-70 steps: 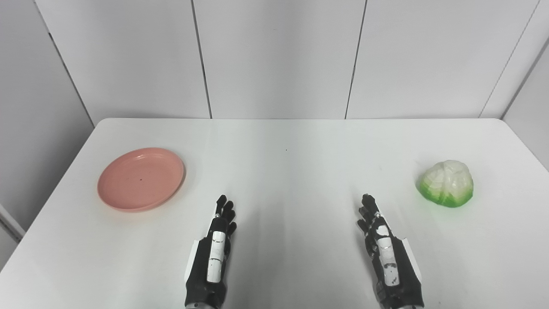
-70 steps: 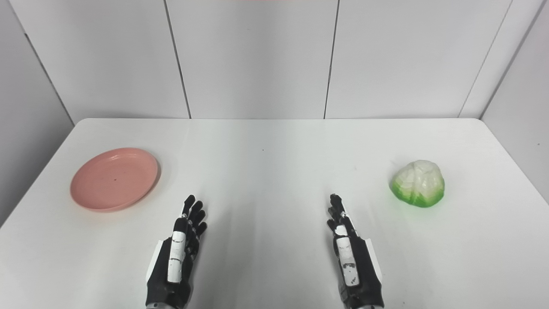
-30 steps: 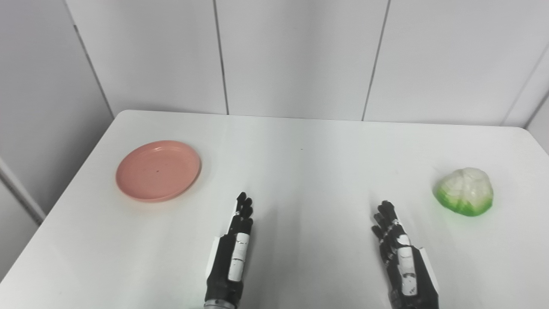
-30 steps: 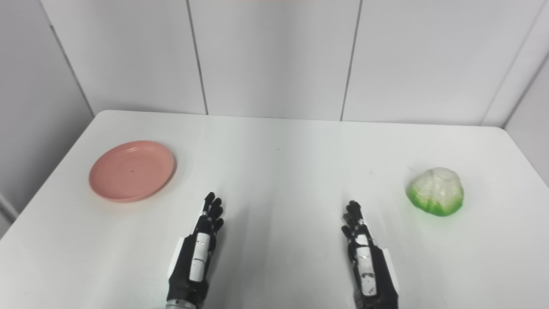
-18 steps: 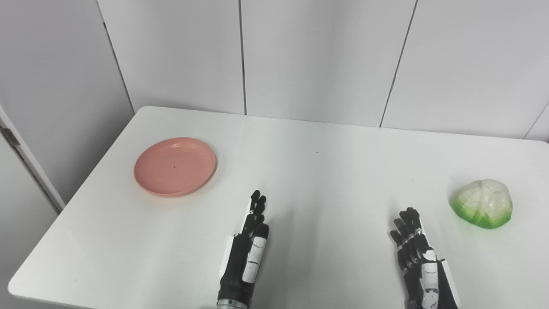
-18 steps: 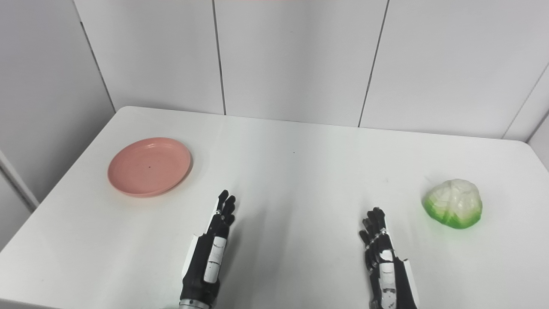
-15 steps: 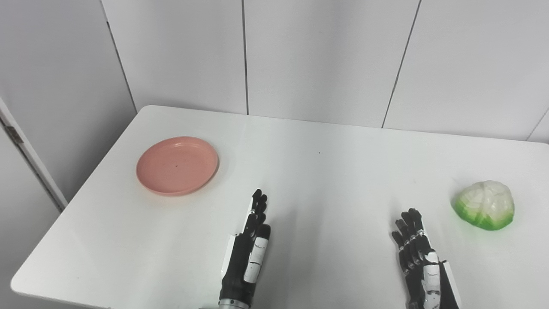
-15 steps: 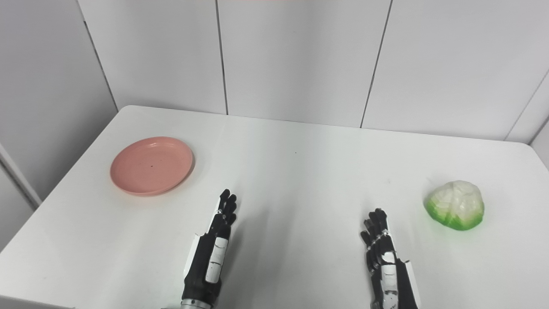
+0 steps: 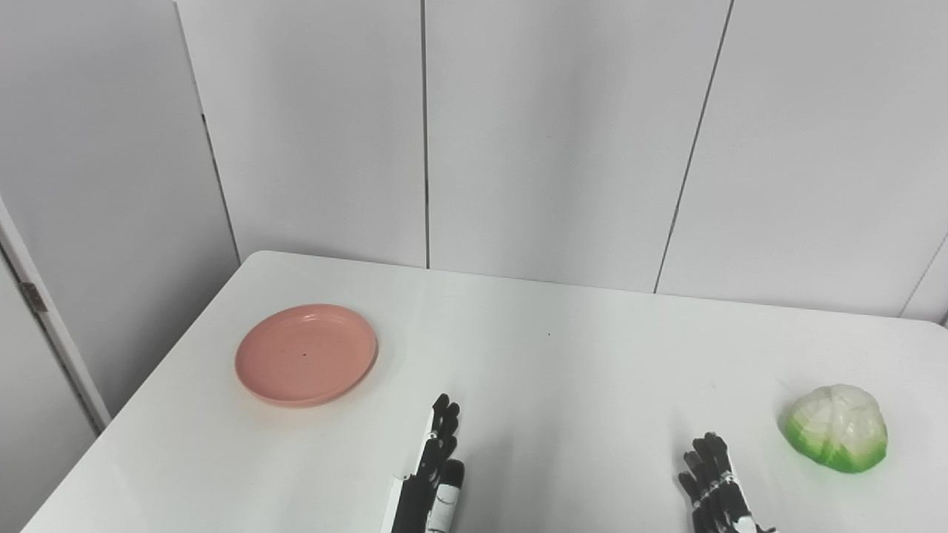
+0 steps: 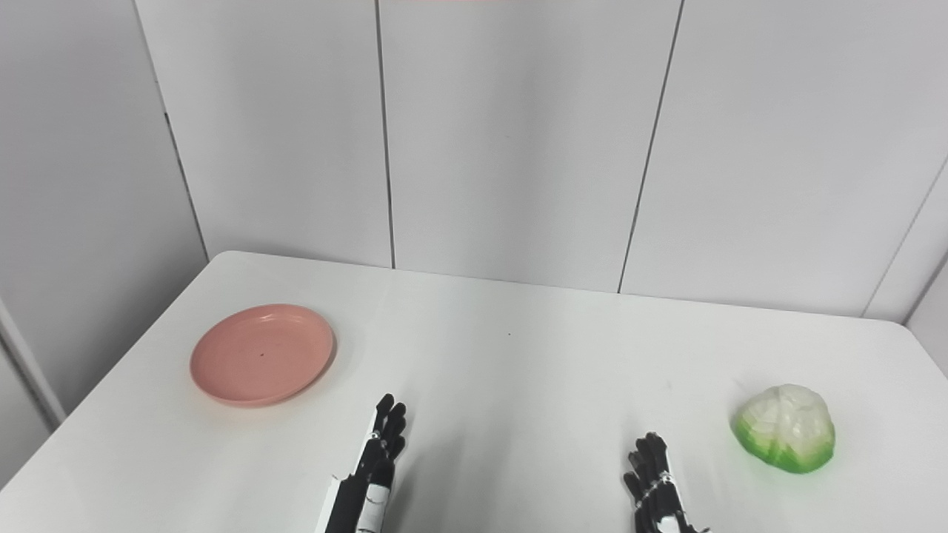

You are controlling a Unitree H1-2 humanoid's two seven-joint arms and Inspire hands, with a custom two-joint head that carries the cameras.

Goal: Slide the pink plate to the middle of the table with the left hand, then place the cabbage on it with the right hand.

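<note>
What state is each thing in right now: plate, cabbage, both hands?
pink plate: empty, flat on the table's left side, not yet slid to the middle.
cabbage: resting on the table's right side, untouched.
left hand: open, fingers straight, holding nothing, short of the plate.
right hand: open, holding nothing, apart from the cabbage.
table: white.

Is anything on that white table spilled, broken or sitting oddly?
Nothing stands out. The pink plate lies flat and bare on the table's left side, the cabbage rests whole on the right, and the left hand and right hand are near the front edge, open, holding nothing.
</note>
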